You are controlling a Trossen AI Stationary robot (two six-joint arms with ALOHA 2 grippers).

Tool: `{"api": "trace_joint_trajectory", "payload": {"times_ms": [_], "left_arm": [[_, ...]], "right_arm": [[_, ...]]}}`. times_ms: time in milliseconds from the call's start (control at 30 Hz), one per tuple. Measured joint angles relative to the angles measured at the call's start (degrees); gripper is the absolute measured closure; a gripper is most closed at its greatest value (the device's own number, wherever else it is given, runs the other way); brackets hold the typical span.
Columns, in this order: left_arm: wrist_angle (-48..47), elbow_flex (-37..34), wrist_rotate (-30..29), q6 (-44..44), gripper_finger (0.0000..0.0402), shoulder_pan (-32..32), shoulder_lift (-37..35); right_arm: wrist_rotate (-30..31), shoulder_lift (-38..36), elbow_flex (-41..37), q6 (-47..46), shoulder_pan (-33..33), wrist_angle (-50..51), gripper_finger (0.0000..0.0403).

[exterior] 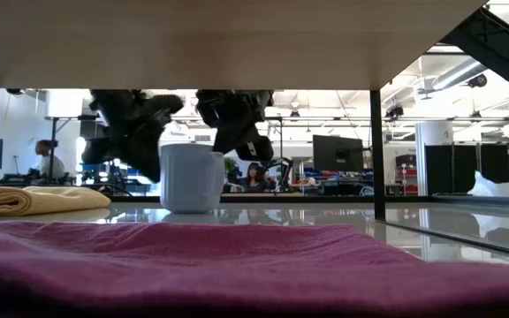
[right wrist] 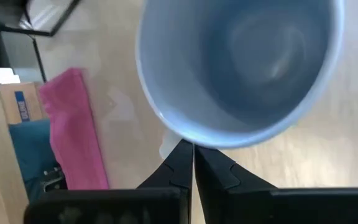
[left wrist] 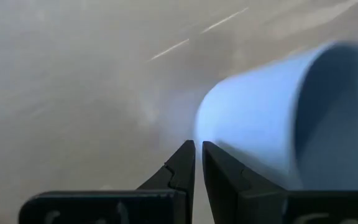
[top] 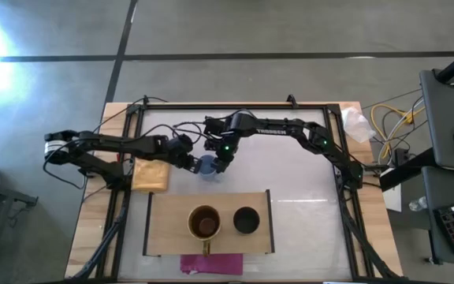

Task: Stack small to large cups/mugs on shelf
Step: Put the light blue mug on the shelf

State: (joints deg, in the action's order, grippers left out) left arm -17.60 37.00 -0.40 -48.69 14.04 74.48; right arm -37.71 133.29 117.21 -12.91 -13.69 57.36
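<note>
Two dark jointed arms, black cabling along links; right arm (top: 290,126) has white lettering, likely a brand name, green light near wrist. Fingers (right wrist: 219,171) black, wedge-shaped.

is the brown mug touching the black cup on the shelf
Apart. The high view shows the brown mug and black cup side by side on the shelf, with a strip of bare wood between them.

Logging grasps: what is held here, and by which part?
Nothing, apparently: left gripper and right gripper are shut empty beside the standing pale blue mug.
</note>
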Motion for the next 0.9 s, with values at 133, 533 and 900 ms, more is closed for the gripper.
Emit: {"api": "trace_joint_trajectory", "payload": {"times_ms": [133,533,900], "left_arm": [[-6.1,-0.1,-1.0,0.9,0.0385,0.0,-2.0],[-8.3,-2.1,-1.5,1.0,0.0385,-0.6,-8.9],[-0.8,-7.0,-1.7,1.0,0.0385,-0.6,-9.7]], "right_arm": [[-0.2,0.0,0.0,-0.6,0.0,-1.5,0.0394],[-1.7,0.0,0.0,-3.6,0.2,-5.7,0.0394],[-6.2,0.0,0.0,-7.1,1.6,-8.8,0.0394]]}}
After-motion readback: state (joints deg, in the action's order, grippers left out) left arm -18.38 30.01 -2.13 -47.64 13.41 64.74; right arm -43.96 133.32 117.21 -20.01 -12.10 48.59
